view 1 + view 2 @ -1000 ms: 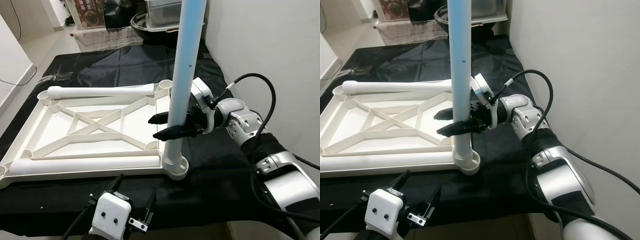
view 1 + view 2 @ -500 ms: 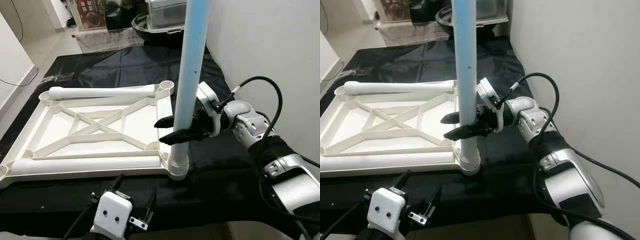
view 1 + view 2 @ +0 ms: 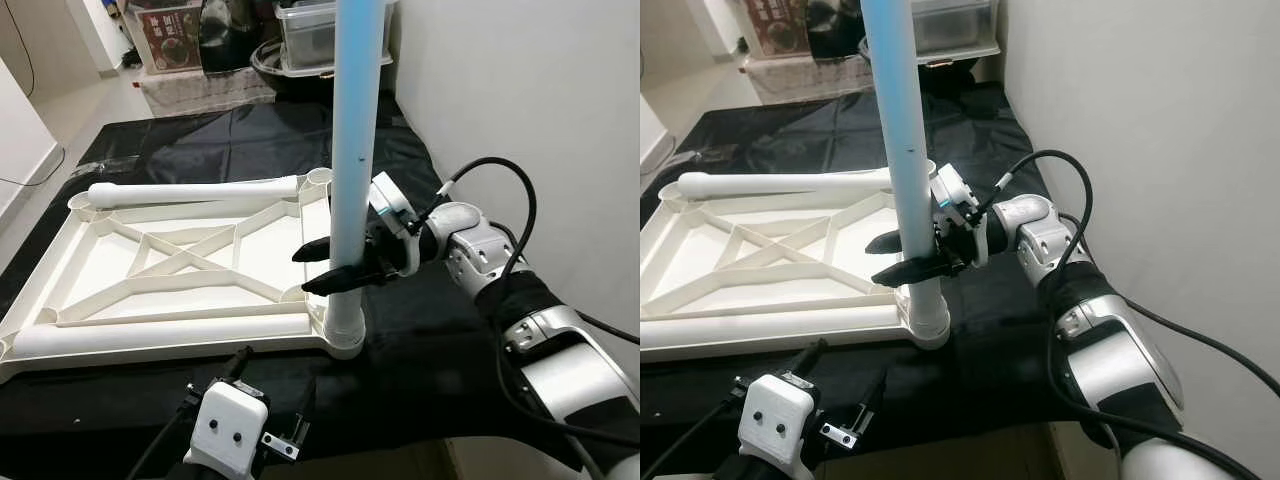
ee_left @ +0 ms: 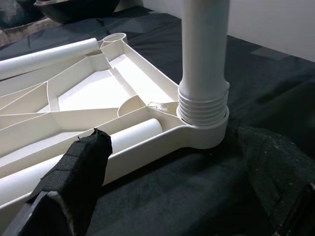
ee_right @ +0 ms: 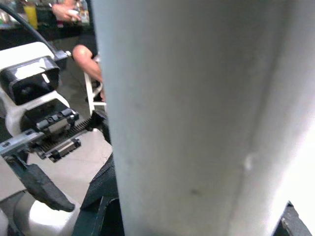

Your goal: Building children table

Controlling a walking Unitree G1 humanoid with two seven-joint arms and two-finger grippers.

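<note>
Upside-down white tabletop frame (image 3: 170, 270) lying flat on a black sheet (image 3: 250, 130) over the counter, with cross ribs inside and a round socket at each corner. One white table leg (image 3: 352, 150) standing upright in the near corner socket (image 4: 204, 132) on the robot's right side, its ribbed lower end seated in the socket. Two more legs lying flat along the frame: far leg (image 3: 195, 189) on the far edge, near leg (image 3: 160, 334) on the near edge.

Right gripper (image 3: 328, 266) reaching in from the right, black fingers closed around the upright leg a little above the socket, one finger on each side and touching it. Left gripper (image 3: 265, 415) low at the near edge of the counter, just before the frame, holding nothing; fingers (image 4: 81, 167) spread apart, pointing toward the socket.

Behind the counter, on a cloth-covered surface, a brown printed box (image 3: 165, 35) and a clear plastic bin (image 3: 305, 20). Writing on the box too small to read.
</note>
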